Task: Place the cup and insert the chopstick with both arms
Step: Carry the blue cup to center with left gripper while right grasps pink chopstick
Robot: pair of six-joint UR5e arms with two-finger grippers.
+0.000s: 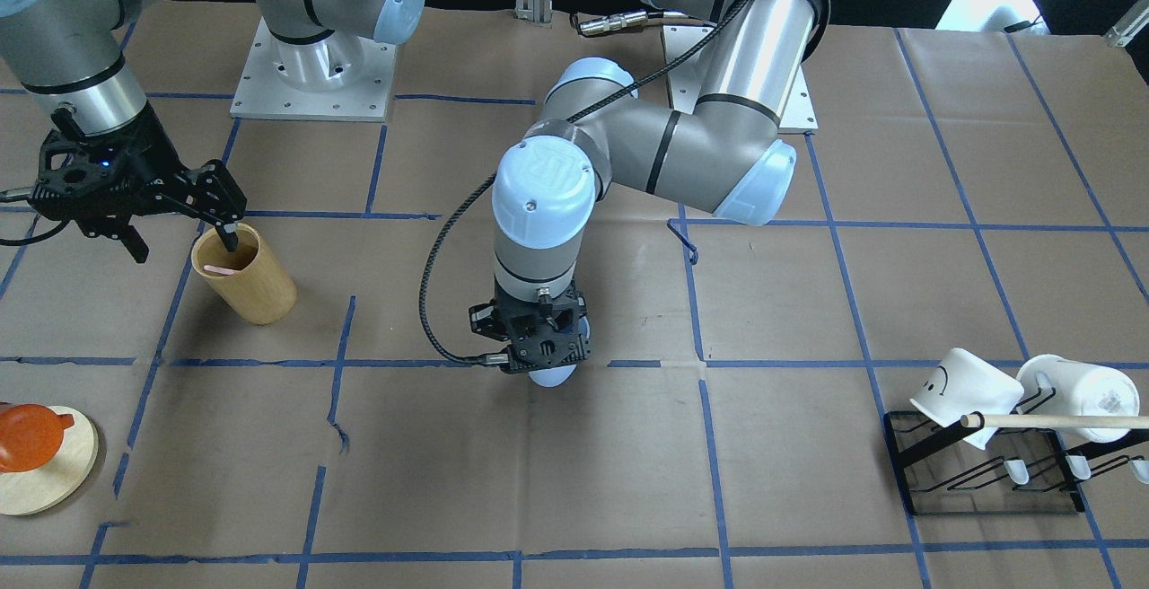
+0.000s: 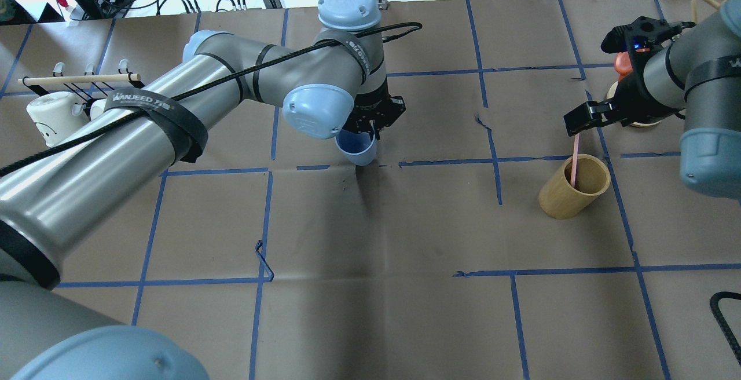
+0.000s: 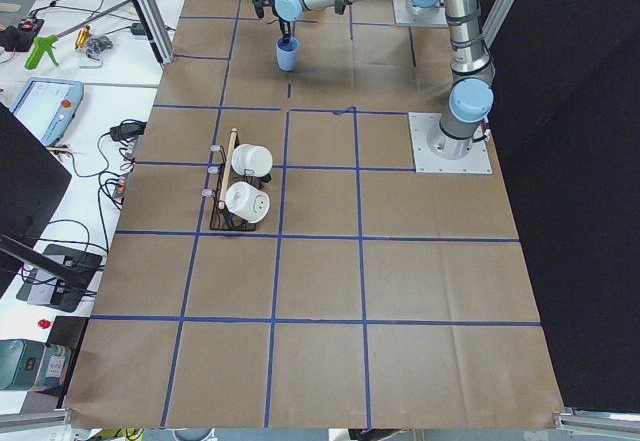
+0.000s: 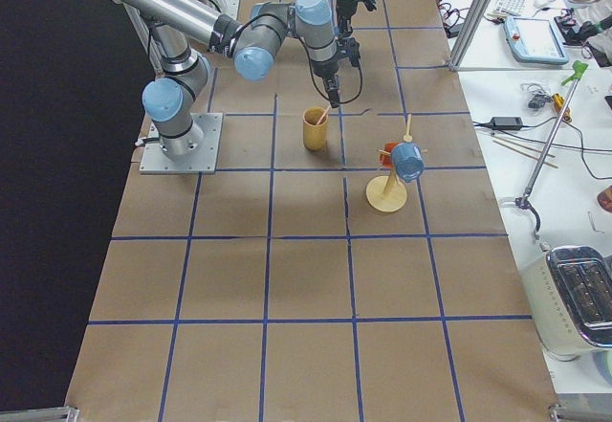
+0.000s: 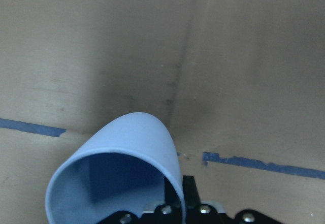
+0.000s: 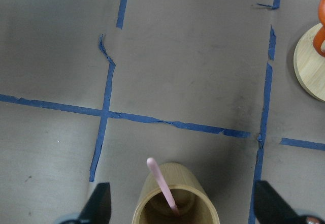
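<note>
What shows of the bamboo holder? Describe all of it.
The bamboo holder is a tan, wood-like cylinder with an open top, standing upright on the paper-covered table. A pink chopstick stands inside, tilted toward its rim. The right gripper hangs open just above; no finger touches the rim.

The table wears brown paper gridded with blue tape; cluttered white benches flank it.

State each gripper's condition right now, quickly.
Left gripper: closed on the blue cup, at its rim.
Right gripper: open; the pink chopstick stands free in the bamboo holder.
</note>
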